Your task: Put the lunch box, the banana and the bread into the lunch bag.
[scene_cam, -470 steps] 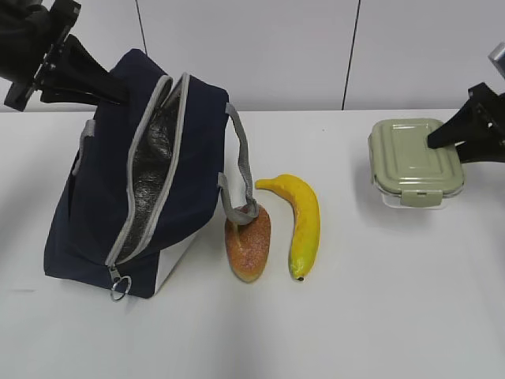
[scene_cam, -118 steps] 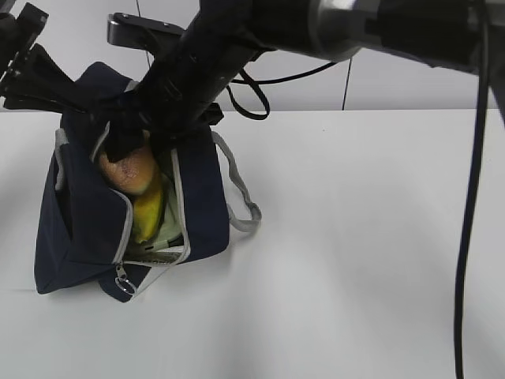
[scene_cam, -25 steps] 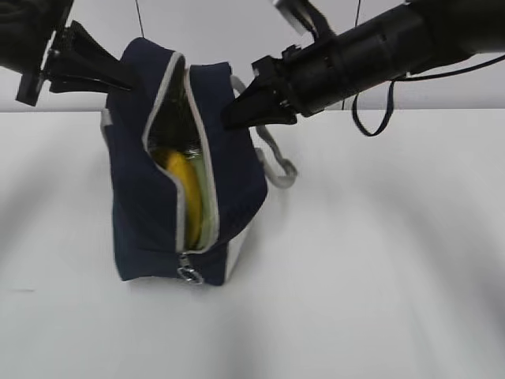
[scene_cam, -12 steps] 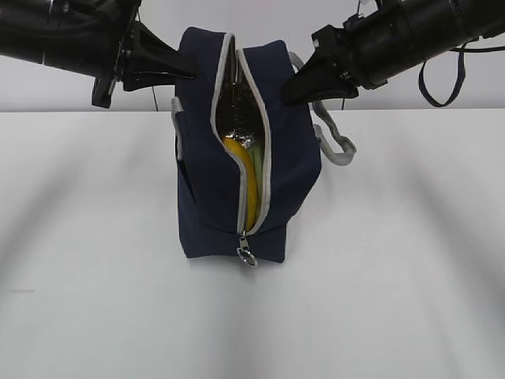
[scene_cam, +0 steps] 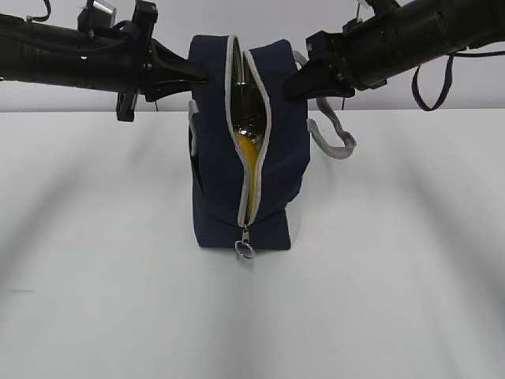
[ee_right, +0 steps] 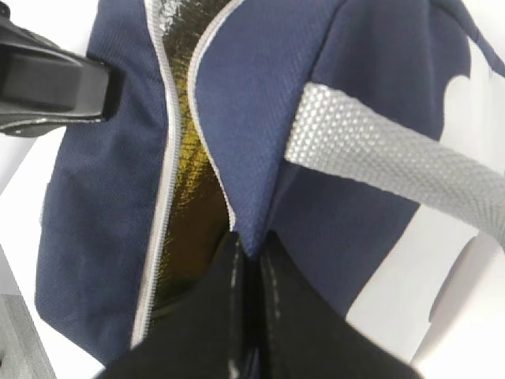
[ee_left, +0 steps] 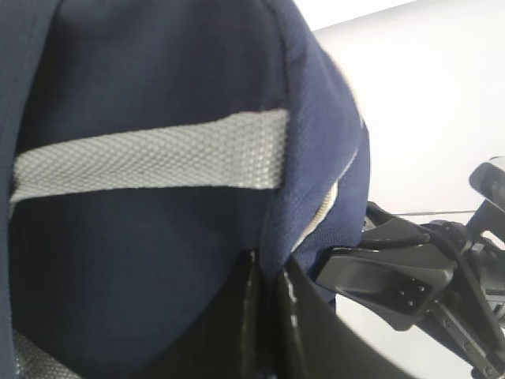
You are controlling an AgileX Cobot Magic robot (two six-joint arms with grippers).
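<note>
Standing upright on the white table (scene_cam: 379, 300), the lunch bag (scene_cam: 276, 158) is seen whole only in the exterior view, its zipper parted along the top and front, ring pull (scene_cam: 245, 250) hanging low. Through that gap a strip of the banana (scene_cam: 248, 158) is shown; bread and lunch box cannot be made out in any view. The left claw (scene_cam: 199, 76) is pinched on the bag's upper left edge, the right claw (scene_cam: 293, 85) on the upper right. Closed fingers on navy fabric are confirmed by each wrist view; foil lining (ee_right: 193, 197) is visible from the right wrist, a grey strap (ee_left: 150, 162) from the left.
</note>
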